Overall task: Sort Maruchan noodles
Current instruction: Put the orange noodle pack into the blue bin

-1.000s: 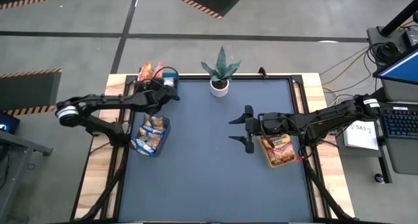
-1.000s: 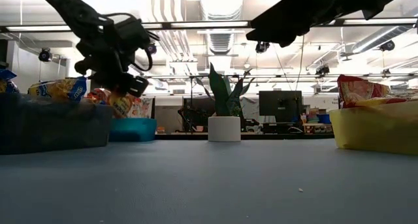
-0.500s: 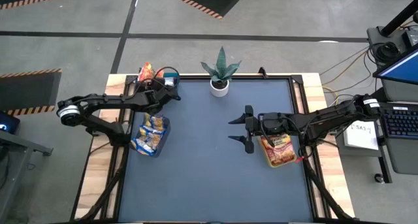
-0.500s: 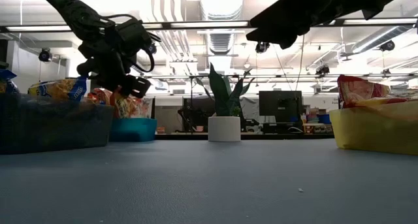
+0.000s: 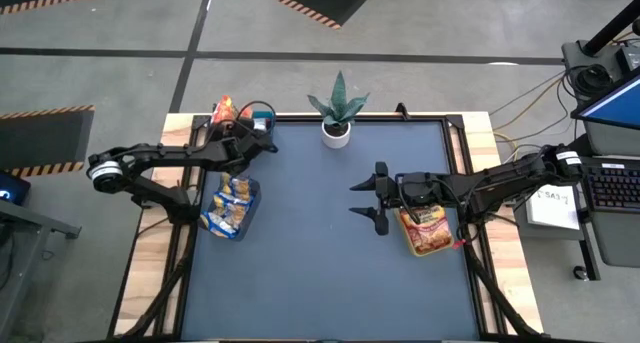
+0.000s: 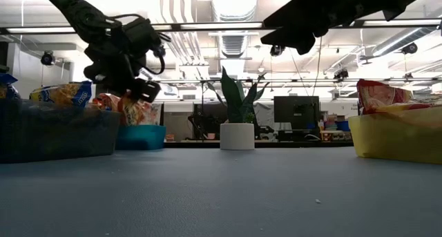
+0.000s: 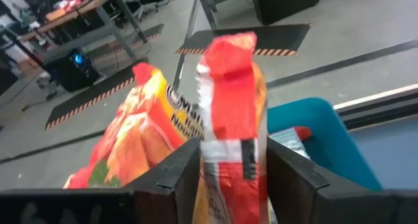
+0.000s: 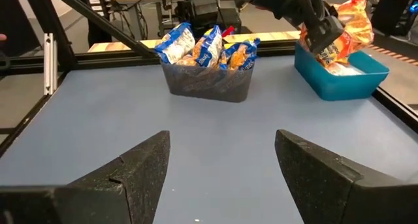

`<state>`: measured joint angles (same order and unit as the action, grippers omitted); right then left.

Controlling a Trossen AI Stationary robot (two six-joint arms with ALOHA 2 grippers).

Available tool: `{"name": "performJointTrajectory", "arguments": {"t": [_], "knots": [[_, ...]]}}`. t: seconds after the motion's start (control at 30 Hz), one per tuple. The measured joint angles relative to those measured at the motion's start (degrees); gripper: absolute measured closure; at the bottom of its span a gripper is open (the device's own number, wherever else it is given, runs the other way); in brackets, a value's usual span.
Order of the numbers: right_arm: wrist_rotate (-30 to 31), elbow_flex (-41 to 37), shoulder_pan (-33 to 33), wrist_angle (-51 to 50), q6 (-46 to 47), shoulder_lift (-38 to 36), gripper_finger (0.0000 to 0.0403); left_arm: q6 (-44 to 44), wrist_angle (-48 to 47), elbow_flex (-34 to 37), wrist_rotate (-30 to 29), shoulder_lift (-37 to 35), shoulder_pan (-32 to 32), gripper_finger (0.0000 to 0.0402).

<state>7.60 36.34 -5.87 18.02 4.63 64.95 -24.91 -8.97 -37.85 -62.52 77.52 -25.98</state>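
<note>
Left gripper (image 7: 225,162) jaws pinching orange-red packet (image 7: 228,119), long axis upright between jaws, teal bin (image 7: 320,142) just beyond. Right gripper (image 8: 222,162) jaws spread, idle over bench (image 8: 215,129), farther off.

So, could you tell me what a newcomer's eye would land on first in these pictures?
Probably the left hand at the table's far left corner, shut on an orange-red noodle packet above the teal bin. Next, the dark bin of yellow-and-blue packets at the left edge, and the yellow bin of packets on the right. The right hand hangs open over the bare mat, near the potted plant.
</note>
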Motion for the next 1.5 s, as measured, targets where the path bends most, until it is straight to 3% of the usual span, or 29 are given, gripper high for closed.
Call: {"name": "performJointTrajectory", "arguments": {"t": [0.37, 1.07, 1.3, 1.5], "knots": [[0.0, 0.0, 0.0, 0.0, 1.0, 0.0, 0.0138, 12.0, 4.0, -5.5, -2.1, 0.1, -4.8, 0.0237], [0.0, 0.0, -0.5, -3.1, 2.0, 0.0, 0.0144, 13.3, 0.9, -5.9, 1.6, 0.2, -8.0, 0.0239], [0.0, 0.0, -0.5, -3.0, 1.9, 0.0, 0.0142, 13.8, 0.8, -5.9, 1.7, 0.2, -8.0, 0.0285], [0.0, 0.0, -0.5, -3.0, 2.0, 0.0, 0.0147, 13.9, 0.8, -5.9, 1.8, 0.2, -8.0, 0.0368]]}}
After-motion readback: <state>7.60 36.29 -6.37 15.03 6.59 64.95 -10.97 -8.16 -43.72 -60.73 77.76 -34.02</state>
